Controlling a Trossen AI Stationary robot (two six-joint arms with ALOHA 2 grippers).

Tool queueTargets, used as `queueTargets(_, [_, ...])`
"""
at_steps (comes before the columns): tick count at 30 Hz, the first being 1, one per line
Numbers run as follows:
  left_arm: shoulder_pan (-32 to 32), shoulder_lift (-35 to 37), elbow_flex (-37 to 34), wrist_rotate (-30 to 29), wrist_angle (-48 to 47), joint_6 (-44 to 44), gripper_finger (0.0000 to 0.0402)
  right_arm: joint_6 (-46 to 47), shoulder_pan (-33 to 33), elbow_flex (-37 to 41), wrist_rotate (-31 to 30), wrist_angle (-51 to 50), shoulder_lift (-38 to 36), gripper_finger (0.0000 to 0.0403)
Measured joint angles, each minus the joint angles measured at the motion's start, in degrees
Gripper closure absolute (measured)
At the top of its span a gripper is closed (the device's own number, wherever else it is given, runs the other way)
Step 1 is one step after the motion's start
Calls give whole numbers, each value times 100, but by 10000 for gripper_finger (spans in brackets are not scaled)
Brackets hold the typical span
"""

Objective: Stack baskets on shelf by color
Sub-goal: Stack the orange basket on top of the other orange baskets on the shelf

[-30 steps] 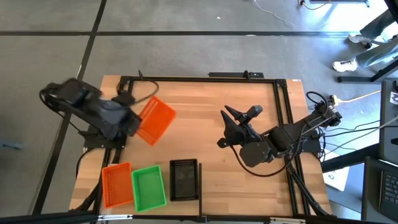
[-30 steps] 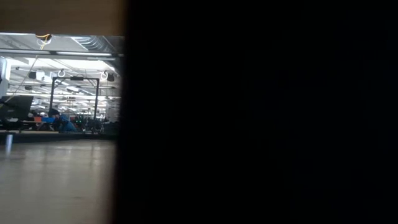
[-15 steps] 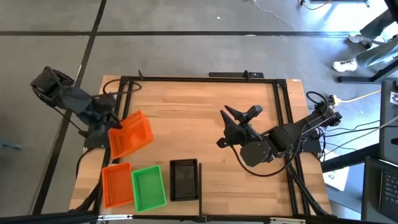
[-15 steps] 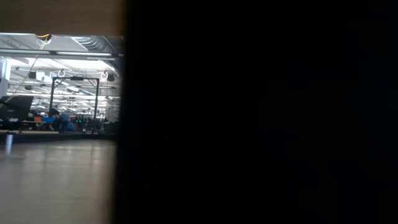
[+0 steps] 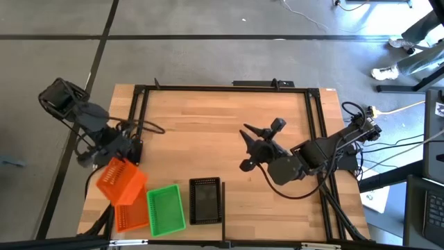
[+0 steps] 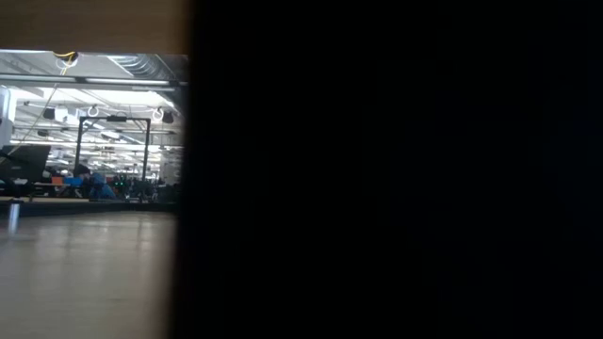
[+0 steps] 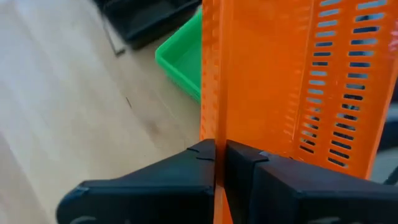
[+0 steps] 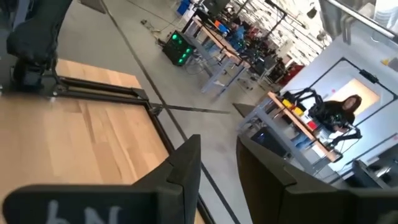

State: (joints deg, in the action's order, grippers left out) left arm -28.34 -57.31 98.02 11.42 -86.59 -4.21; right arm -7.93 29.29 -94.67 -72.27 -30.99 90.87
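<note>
My left gripper (image 5: 114,161) is over the table's near left corner, shut on an orange basket (image 5: 120,182). That basket hangs tilted above a second orange basket (image 5: 130,212), which rests on its bottom near the near edge. Beside it stand a green basket (image 5: 166,209) and a black basket (image 5: 205,201), and a thin dark divider (image 5: 223,208) rises next to the black one. The left wrist view shows the held orange basket (image 7: 298,81), the green basket (image 7: 180,59) and the black basket (image 7: 143,15). My right gripper (image 5: 244,147) hovers open over the table's middle, touching nothing. My left gripper pinches one side wall of the orange basket at its rim (image 7: 219,134), one finger (image 7: 186,168) outside and one finger (image 7: 261,171) inside. It comes from above, slanting toward the near edge. The basket hangs tilted below the fingers; I cannot tell whether its lower end touches the orange basket beneath.
A black metal frame (image 5: 222,88) runs around the tabletop. Bare wooden planks (image 5: 208,132) fill the far and middle parts. In the low view a dark mass (image 6: 396,169) blocks most of the picture; only the room beyond shows at its left.
My left gripper has carried the orange basket from the table's left middle toward the near left corner, over the orange basket lying there. The held basket has turned and tipped on the way. My right gripper has shifted slightly toward the table's left.
</note>
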Motion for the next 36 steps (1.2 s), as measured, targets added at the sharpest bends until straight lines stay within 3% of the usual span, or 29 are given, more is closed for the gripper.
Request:
queueTargets(5, [0, -164, 0, 354, -64, 1711, 401, 13, -95, 0, -1, -5, 0, 297])
queueTargets(10, [1, -539, 0, 440, -166, 2582, 401, -1, -224, 0, -2, -7, 0, 297])
queueTargets(25, [-910, -1712, 0, 232, -342, 4207, 401, -143, -369, 0, -7, -15, 0, 297])
queueTargets(36, [-1417, -2350, 0, -402, -341, 4072, 401, -176, -369, 0, -9, -17, 0, 297])
